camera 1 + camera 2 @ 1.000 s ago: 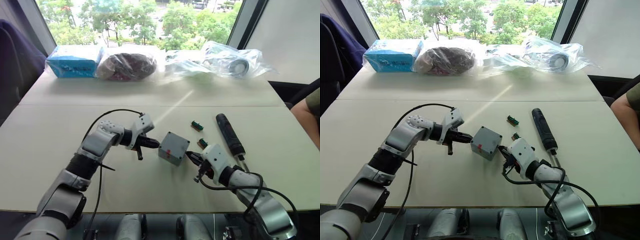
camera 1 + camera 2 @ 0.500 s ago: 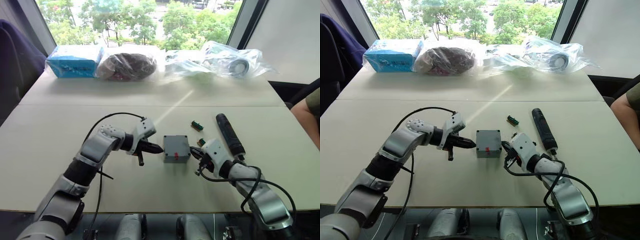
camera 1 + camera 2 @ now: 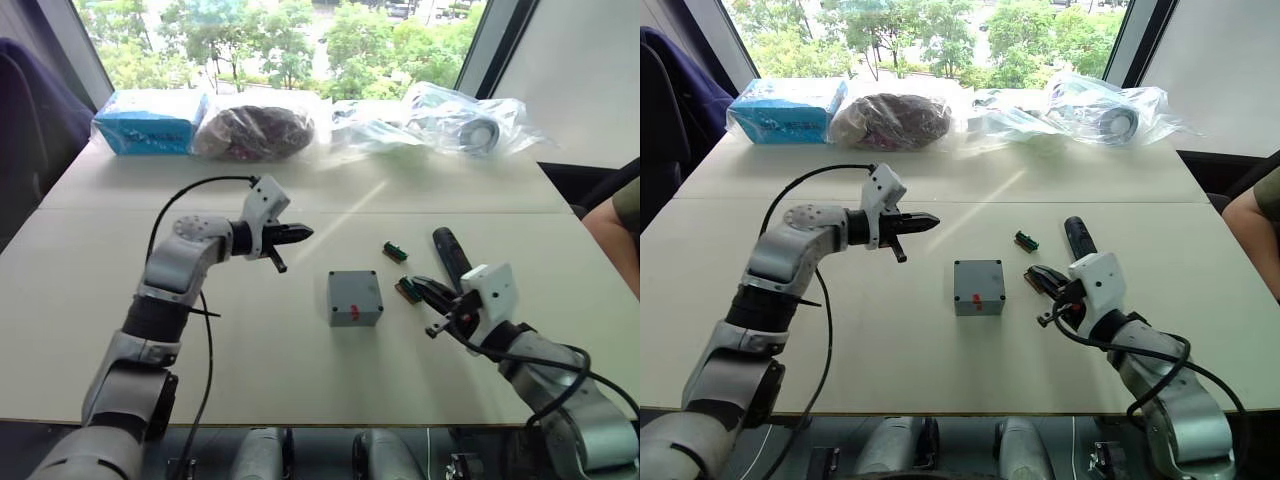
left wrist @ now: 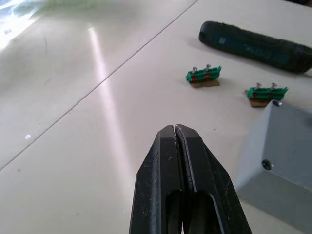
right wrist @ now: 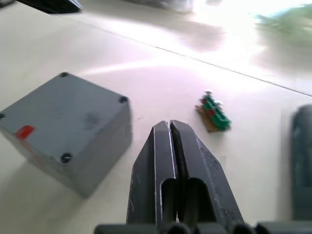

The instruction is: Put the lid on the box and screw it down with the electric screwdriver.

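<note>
The grey box [image 3: 354, 297] stands on the table between my arms, a red mark on its near side. Its top face [image 5: 63, 117] is closed and flat with a screw hole at each corner; I cannot tell if that face is the lid. The black electric screwdriver [image 3: 450, 256] lies to the right of the box, partly behind my right arm. My left gripper [image 3: 300, 233] hovers shut and empty to the back left of the box. On the other side, my right gripper [image 3: 420, 287] is shut and empty, a short gap from the box.
Two small green parts [image 3: 393, 250] [image 3: 405, 289] lie between the box and the screwdriver. A blue packet [image 3: 150, 122] and several plastic bags [image 3: 460, 120] line the far edge by the window. A person's arm [image 3: 625, 225] shows at the right edge.
Both grippers have drawn back from the box: the left up and to the back left, the right to the right. The box has turned square and now stands free.
</note>
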